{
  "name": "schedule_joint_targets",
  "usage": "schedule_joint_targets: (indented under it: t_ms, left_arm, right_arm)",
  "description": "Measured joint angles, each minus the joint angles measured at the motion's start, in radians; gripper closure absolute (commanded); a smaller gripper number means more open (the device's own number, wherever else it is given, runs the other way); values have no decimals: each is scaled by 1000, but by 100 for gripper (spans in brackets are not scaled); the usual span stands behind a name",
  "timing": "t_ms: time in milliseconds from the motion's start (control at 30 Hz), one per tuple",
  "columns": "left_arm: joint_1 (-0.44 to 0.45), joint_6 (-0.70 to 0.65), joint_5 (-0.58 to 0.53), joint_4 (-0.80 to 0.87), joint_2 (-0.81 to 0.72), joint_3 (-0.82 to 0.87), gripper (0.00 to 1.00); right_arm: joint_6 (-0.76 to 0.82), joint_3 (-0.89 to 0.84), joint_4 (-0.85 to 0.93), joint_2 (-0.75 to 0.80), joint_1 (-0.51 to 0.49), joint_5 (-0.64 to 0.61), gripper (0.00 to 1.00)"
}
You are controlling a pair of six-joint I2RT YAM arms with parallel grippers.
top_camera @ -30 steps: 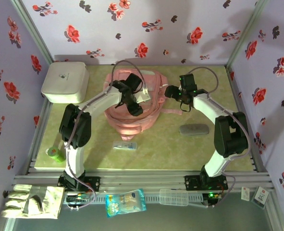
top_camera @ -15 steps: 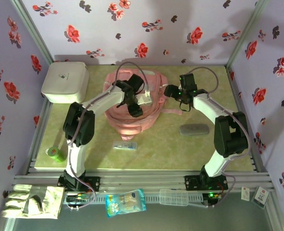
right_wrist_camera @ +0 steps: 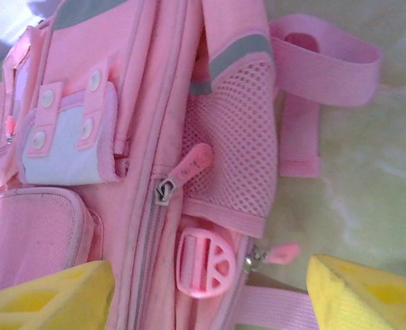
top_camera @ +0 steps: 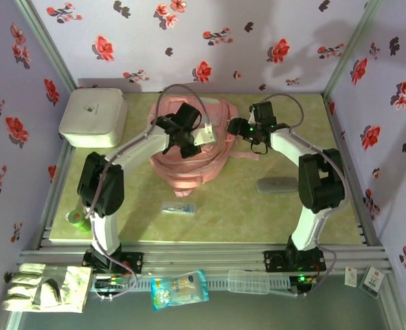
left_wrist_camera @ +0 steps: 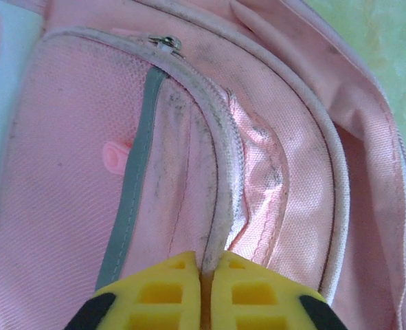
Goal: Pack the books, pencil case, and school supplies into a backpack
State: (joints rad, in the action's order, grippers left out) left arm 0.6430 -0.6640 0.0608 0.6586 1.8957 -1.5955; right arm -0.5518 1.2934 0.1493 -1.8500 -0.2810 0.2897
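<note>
Top view: we see the left gripper [top_camera: 181,143], open a second ago, now clenched on the pink backpack [top_camera: 189,172]. The right gripper [top_camera: 241,129] has swung in against the bag's flank, and the pencil case [top_camera: 277,184] lies nearer to us. Left wrist: our yellow fingers [left_wrist_camera: 168,295] pinch the zip seam [left_wrist_camera: 223,158]. Right wrist: the jaws gape, with a zip pull [right_wrist_camera: 189,165] just ahead. We judge that opening the bag is beginning.
</note>
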Motion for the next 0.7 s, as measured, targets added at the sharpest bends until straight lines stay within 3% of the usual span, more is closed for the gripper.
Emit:
schedule_joint_targets:
  t_ms: [100, 400, 500, 700]
  left_arm:
    - [-5, 6, -1, -36, -34, 40, 100]
    - [-31, 46, 3, -130, -121, 132, 100]
    - [-35, 57, 4, -143, -132, 148, 100]
    - [-46, 71, 28, -150, -136, 153, 100]
  right_arm:
    - [-9, 34, -24, -36, 2, 45, 31]
    - [-78, 188, -126, -187, 19, 169, 44]
    - [-92, 233, -146, -243, 21, 213, 44]
    - [-123, 296, -156, -322, 21, 307, 34]
